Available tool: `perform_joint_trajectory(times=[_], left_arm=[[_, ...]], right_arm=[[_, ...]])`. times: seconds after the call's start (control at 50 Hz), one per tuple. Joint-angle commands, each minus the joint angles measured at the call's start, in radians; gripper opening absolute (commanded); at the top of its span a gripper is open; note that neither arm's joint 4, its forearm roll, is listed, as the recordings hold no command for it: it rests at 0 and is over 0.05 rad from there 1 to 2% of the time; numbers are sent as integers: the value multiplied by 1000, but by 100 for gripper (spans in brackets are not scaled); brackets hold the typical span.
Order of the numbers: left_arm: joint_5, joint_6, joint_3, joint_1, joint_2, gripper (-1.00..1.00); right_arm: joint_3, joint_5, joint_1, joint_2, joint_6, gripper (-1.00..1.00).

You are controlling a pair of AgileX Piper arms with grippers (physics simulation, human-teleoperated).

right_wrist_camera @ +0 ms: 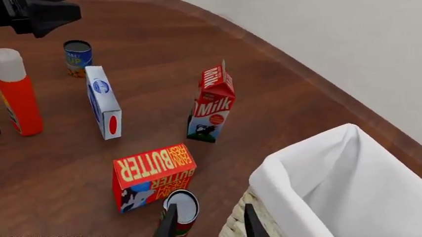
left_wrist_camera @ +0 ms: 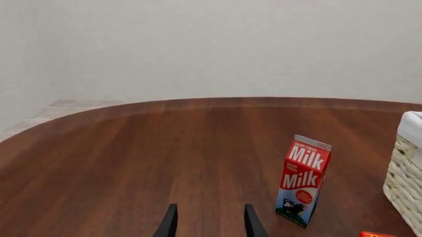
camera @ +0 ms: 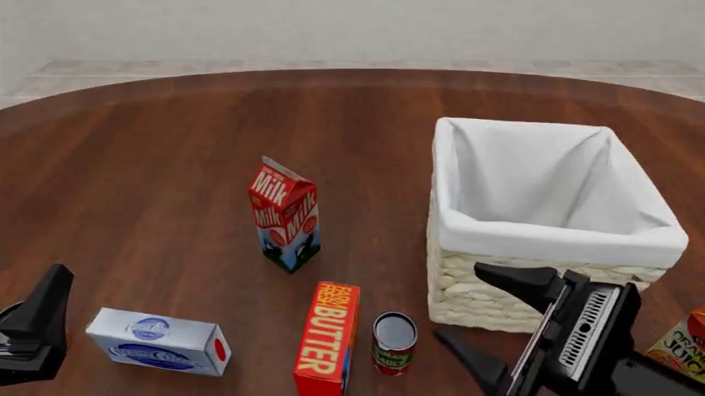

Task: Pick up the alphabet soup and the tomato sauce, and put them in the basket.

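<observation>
Cream wicker forms the basket [camera: 518,285], its white lining folded over the rim, standing on the dark wooden table [camera: 165,165] to the right of centre in the front view. Nothing lies inside it. The tomato sauce [camera: 394,341], a red-and-green can with a grey top, stands upright just in front of the basket's near left corner, close beside the butter box [camera: 328,338]. The right gripper [camera: 483,318] hangs just right of this can with its fingers spread and nothing between them; in the right wrist view the can's top [right_wrist_camera: 183,206] shows just beyond the fingertips [right_wrist_camera: 169,222]. The alphabet soup [right_wrist_camera: 78,58], blue and orange, shows whole only in the right wrist view, standing upright near the left arm, well apart from the basket, beyond a white box [right_wrist_camera: 104,101] and an orange bottle [right_wrist_camera: 18,96]. A milk carton [camera: 284,216] stands upright left of the basket. The left gripper [left_wrist_camera: 208,223] is parted and empty over bare wood, with the milk carton just off to one side.
</observation>
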Motion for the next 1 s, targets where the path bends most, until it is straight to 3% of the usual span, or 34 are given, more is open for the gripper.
perform_joint_trajectory(times=[0.02,1.0], left_arm=[[-15,-4,-1,1,17,100],[3,-14,1,3,0,100]], right_arm=[[-11,-74,17,134,-6,100],[-58,-178,82,399,-14,100]])
